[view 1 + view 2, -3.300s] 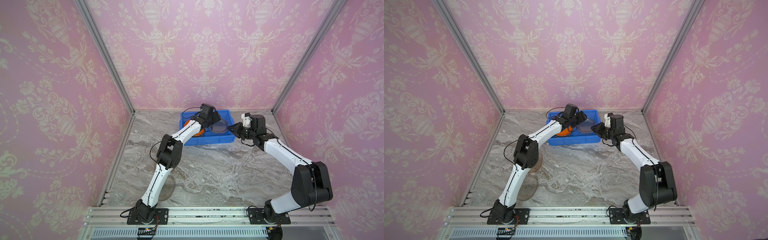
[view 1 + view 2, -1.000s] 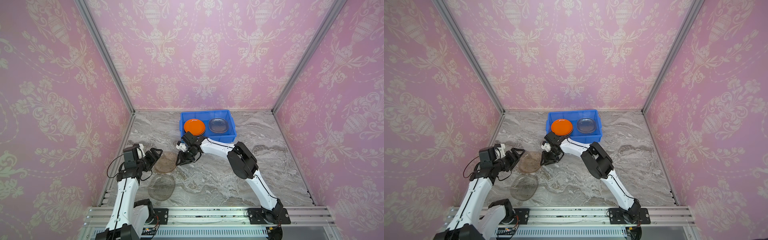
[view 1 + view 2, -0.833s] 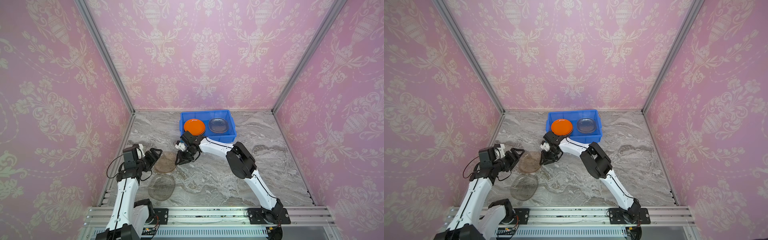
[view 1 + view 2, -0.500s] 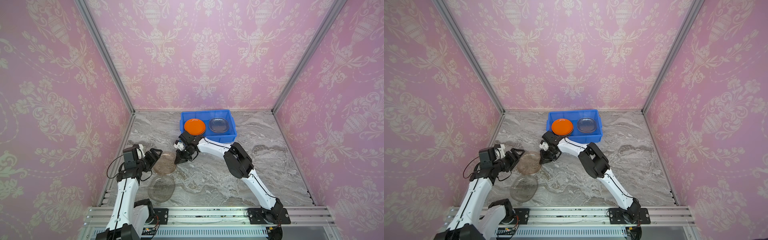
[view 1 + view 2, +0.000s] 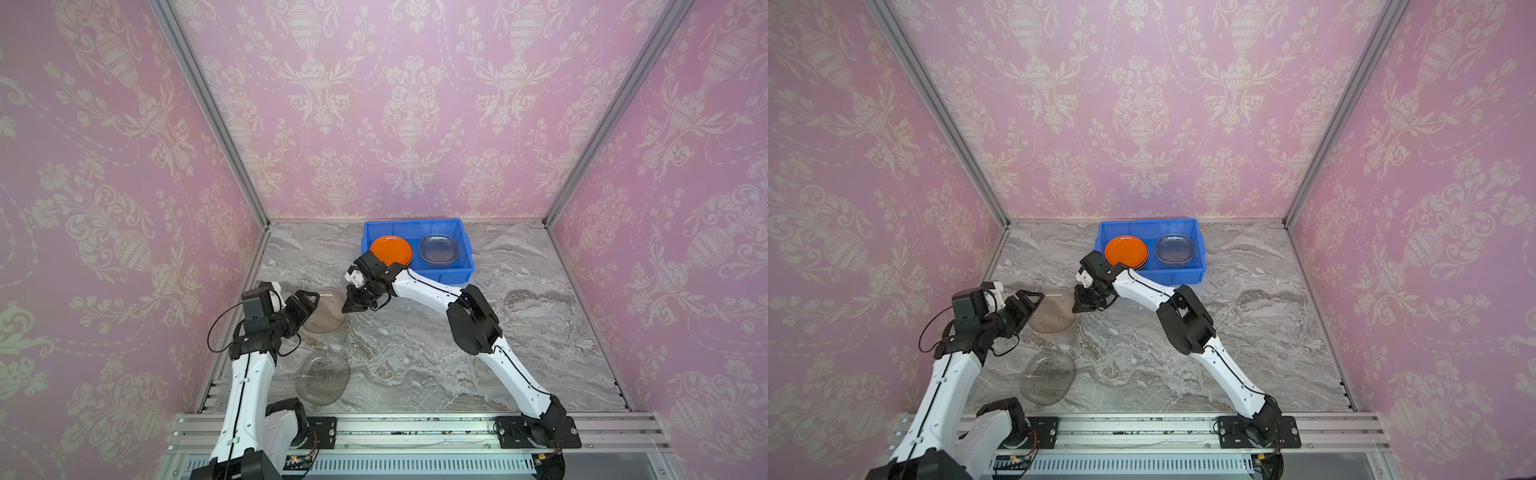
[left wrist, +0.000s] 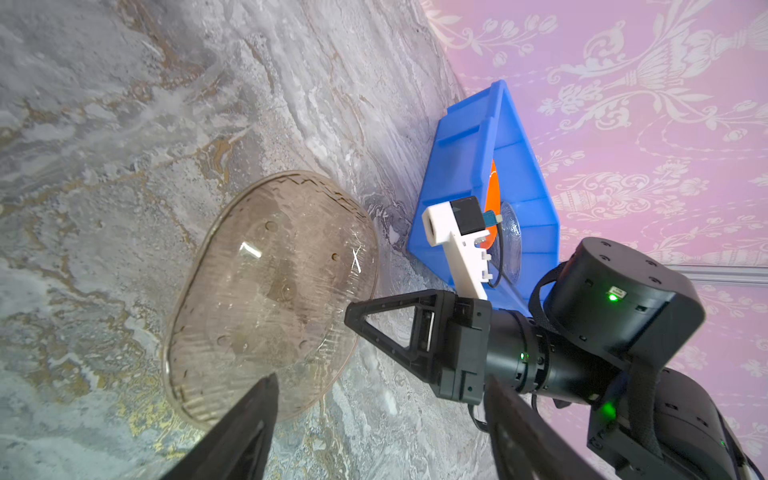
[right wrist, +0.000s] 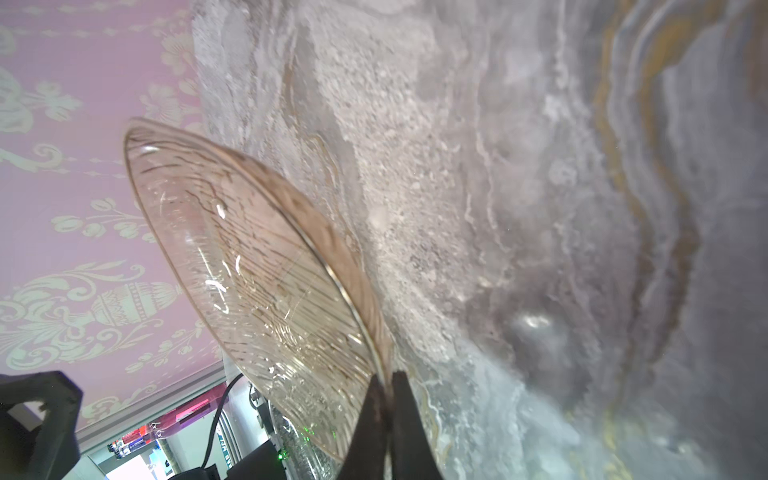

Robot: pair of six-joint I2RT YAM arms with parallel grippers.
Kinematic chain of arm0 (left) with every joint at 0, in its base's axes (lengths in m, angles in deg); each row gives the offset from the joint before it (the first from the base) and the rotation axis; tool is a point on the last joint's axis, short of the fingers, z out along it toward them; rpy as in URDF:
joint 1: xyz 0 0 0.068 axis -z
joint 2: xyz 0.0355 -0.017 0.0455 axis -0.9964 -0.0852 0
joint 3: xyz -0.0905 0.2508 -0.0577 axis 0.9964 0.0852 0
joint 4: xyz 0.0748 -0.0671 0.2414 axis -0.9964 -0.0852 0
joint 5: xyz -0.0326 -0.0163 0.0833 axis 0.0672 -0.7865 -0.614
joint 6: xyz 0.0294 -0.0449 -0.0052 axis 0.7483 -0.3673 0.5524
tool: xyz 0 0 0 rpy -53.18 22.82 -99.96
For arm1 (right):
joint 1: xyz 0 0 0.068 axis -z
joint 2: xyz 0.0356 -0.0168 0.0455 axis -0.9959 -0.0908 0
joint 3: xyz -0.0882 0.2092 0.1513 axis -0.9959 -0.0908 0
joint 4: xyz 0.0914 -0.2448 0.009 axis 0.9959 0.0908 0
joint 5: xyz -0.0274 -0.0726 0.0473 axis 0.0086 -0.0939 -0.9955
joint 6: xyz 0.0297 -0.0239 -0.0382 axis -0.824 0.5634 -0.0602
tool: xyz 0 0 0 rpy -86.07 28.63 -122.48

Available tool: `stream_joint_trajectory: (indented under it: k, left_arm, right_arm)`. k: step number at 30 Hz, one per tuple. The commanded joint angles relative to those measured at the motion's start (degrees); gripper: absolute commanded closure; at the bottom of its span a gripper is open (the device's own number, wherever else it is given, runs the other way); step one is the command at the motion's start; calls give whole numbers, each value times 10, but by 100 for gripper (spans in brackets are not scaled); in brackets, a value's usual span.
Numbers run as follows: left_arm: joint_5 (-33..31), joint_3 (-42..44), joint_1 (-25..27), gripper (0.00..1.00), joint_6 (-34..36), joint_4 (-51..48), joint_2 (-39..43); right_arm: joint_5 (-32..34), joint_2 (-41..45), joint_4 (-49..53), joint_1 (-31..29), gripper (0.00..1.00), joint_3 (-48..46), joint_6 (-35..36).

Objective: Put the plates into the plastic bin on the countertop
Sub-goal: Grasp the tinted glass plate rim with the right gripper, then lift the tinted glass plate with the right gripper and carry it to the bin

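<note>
a brown glass plate (image 5: 326, 312) is pinched at its rim by the right gripper (image 7: 386, 382), whose jaws are closed thin on the edge. it is held tilted off the countertop (image 5: 415, 353), left of centre; its long axis cannot be told. the left gripper (image 5: 309, 311) is spread wide just beside it. the bin (image 5: 415, 226) stands well apart at the back.

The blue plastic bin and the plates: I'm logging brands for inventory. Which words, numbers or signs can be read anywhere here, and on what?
No text can be read.
Bright blue rectangular plastic bin: no marking.
Round orange plate, smoky-brown clear glass plate: no marking.
Red sticker strip, right wrist view: print too blurred to read.
Teal tag, same view: white letters, too blurred to read.
</note>
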Motion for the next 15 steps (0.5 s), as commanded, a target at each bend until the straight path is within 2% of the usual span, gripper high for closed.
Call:
stream_joint_trajectory:
  k: [1, 8, 15]
  left_arm:
    - [-42, -48, -5, 20, 45, -40, -1]
    - [-66, -101, -5, 24, 78, -75, -3]
    - [-51, -98, -5, 34, 80, -46, -21]
  right_arm:
    - [19, 19, 8, 7, 100, 19, -6]
    - [39, 98, 1, 31, 100, -35, 8]
    - [57, 175, 10, 51, 100, -85, 37]
